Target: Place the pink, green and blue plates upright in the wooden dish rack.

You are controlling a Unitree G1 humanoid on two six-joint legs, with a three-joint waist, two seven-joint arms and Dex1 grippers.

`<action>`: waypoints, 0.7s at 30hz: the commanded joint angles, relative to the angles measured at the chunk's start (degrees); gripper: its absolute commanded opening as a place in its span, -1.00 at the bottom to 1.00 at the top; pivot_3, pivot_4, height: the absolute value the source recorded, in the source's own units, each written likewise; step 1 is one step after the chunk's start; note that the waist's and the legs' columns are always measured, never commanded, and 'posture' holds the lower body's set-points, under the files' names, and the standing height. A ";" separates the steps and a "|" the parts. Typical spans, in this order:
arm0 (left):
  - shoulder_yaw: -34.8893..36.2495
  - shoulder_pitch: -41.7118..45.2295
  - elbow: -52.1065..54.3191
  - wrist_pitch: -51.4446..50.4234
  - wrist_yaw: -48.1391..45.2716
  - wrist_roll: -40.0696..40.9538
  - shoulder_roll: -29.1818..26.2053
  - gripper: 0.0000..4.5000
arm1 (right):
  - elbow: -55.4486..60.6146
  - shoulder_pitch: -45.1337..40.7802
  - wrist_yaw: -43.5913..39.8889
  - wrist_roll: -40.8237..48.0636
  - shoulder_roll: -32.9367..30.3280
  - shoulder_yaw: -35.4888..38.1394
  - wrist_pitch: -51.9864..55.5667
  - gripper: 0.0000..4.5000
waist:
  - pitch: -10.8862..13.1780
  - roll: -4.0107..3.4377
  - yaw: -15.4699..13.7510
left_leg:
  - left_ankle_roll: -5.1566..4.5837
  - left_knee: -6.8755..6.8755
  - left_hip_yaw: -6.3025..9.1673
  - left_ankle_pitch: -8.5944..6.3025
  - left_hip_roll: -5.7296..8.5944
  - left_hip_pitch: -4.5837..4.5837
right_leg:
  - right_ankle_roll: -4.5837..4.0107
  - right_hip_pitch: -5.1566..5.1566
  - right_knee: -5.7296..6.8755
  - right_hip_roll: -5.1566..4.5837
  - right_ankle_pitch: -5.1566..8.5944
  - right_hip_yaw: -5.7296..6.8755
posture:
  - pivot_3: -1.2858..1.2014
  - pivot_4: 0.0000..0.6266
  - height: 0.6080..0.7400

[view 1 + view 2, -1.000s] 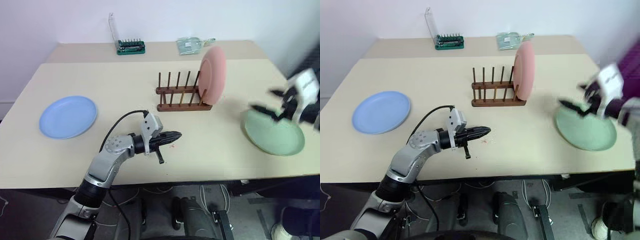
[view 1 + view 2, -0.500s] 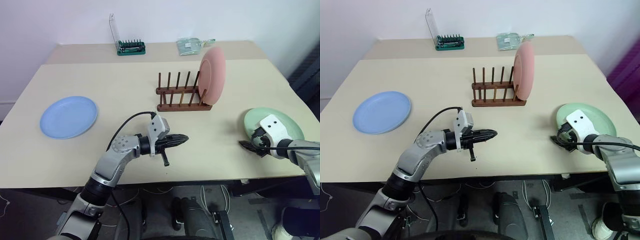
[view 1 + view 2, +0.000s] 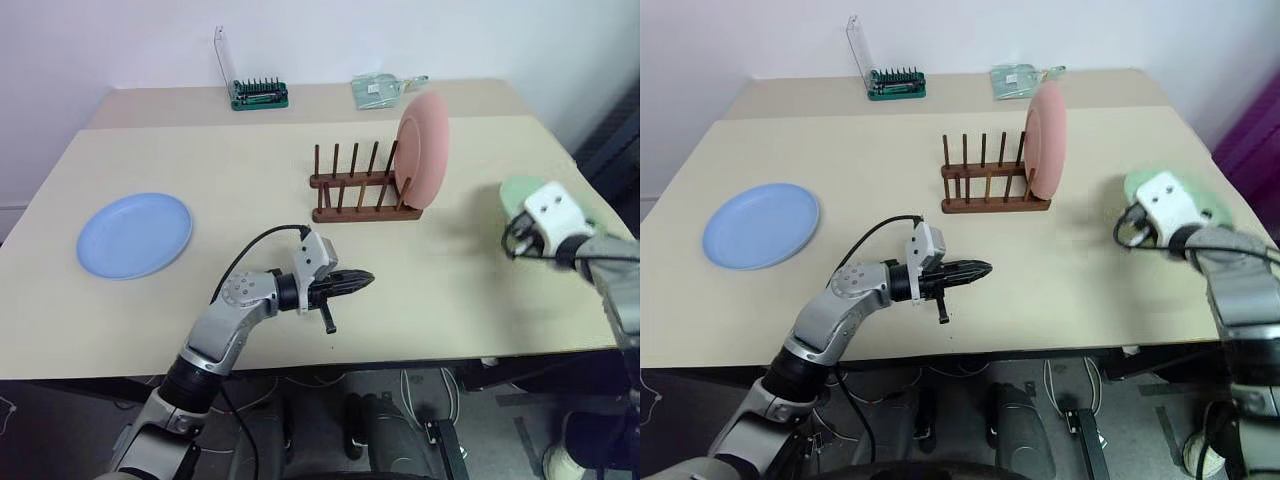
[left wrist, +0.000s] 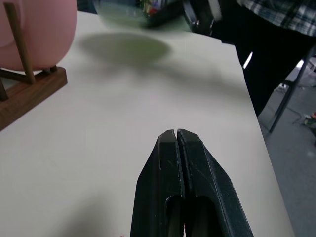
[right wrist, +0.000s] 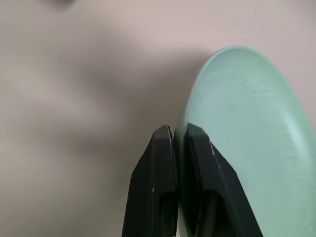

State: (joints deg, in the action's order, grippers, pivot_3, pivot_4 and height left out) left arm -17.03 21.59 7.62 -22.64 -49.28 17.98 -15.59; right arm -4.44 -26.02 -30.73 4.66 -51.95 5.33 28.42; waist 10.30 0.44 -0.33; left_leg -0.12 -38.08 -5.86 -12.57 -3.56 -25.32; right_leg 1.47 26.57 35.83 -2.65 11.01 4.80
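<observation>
1. the rack (image 3: 362, 187) sits on the table (image 3: 250, 160) a bit past the middle, toward the far side, with its rows of thin pegs standing up.
2. the pink plate (image 3: 425, 150) is already upright in the rack's right end slot, leaning a little against the pegs. the other slots hold nothing.
3. the blue plate (image 3: 134, 234) lies flat on the left side of the table, well apart from the rack.
4. the green plate (image 5: 247, 143) is over on the right, pinched by its rim in the right gripper (image 5: 178, 143). the wrist view has one black finger on each side of the edge, clamped tight. it looks lifted off the table and tilted, and from the left wrist view you can see its shadow on the tabletop under it.
5. from the head views the green plate (image 3: 1140, 186) is mostly hidden behind the white wrist housing, to the right of the rack and near the table's right edge.
6. the left gripper (image 3: 366, 279) hovers over the near middle of the table, pointing right, fingers pressed together on nothing. it's in front of the rack, not touching it.
7. at the far edge there's a green bit set (image 3: 260, 94) with a clear lid standing up, and a small clear bag (image 3: 381, 89) next to it.
</observation>
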 commanded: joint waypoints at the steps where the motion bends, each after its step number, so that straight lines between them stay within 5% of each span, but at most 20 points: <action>1: -0.15 0.58 1.29 1.68 -0.17 -0.29 0.14 -1.00 | -2.73 -13.97 6.03 -2.28 2.10 2.48 -9.53 -0.89 | 0.07 -0.10 0.44 | 0.00 0.00 -0.04 0.00 0.00 -0.02 | -0.01 0.08 0.03 0.02 -0.02 -0.04 | 0.03 -0.52 0.84; 8: 0.45 0.71 0.87 2.27 0.34 -0.66 0.51 -1.00 | 3.59 -26.39 -1.25 7.83 7.57 3.09 -8.42 -0.89 | 0.06 -0.07 -0.50 | -0.01 0.15 -0.06 0.01 -0.04 -0.05 | 0.03 0.07 0.12 0.08 0.00 0.03 | 0.03 -0.52 0.84; 12: 0.22 0.05 1.35 2.19 0.58 -0.62 0.46 -1.00 | 12.98 -29.77 -5.98 29.69 15.27 6.68 8.00 -0.89 | 0.06 -0.09 -0.18 | -0.02 0.06 -0.06 0.01 -0.10 -0.04 | 0.16 0.09 0.19 -0.03 -0.14 -0.04 | 0.03 -0.52 0.84; 21: 0.50 0.20 1.25 2.11 0.70 -0.54 0.40 -1.00 | 2.04 -40.15 20.49 54.93 32.42 19.15 32.01 -0.89 | 0.03 -0.12 -0.35 | -0.02 0.02 -0.04 0.01 -0.17 -0.02 | -0.20 0.05 0.23 -0.07 -0.11 -0.02 | 0.03 -0.52 0.84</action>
State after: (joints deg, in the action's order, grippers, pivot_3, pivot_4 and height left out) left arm -17.07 21.45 7.29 -21.29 -48.45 16.88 -15.21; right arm -0.02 -64.74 -15.66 56.39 -20.13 20.88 58.49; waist 10.33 0.32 -0.68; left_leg -0.14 -38.07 -5.92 -12.56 -3.72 -25.35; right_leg 1.24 26.62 36.07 -2.73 10.88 4.79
